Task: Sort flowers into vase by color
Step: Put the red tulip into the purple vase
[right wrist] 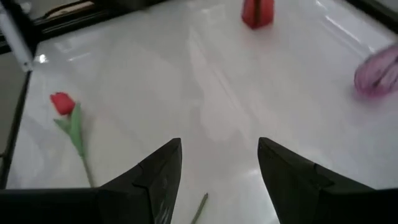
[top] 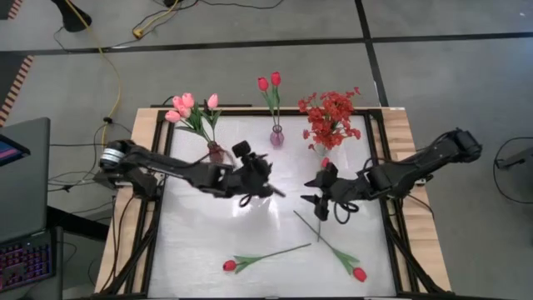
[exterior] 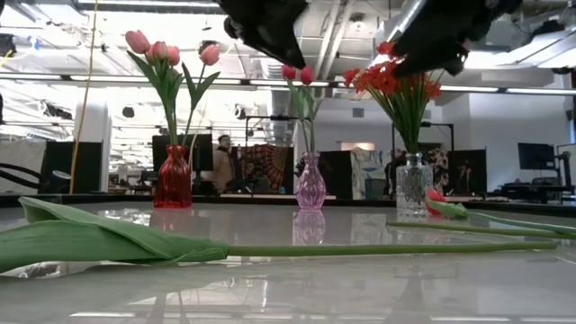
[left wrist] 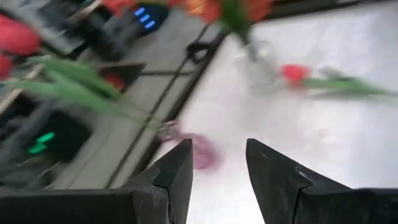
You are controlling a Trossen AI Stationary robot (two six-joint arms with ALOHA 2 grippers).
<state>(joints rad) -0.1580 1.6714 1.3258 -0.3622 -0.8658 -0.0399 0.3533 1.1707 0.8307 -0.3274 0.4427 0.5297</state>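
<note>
1. Three red artificial tulips on long green stems lie loose on the glossy white counter (top: pixel 191 242), not yet sorted: one (top: pixel 229 265) toward 6 o'clock in the high view, stem running off toward 2 o'clock; another toward 5 o'clock, stem running up toward 11 o'clock; the third by the clear vase, partly under the right gripper.
2. Right gripper (top: pixel 314 191), fingers spread wide and empty, hovers right of centre; the 5 o'clock tulip's stem end lies just beside it, toward 6 o'clock; judged the nearer arm for that flower.
3. Left gripper (top: pixel 268 178), fingers partly spread with nothing between them, hovers mid-counter; the 6 o'clock tulip is well apart, below it.
4. Likely target: small purple glass vase (top: pixel 276 136) at 12 o'clock, already holding red tulips.
</note>
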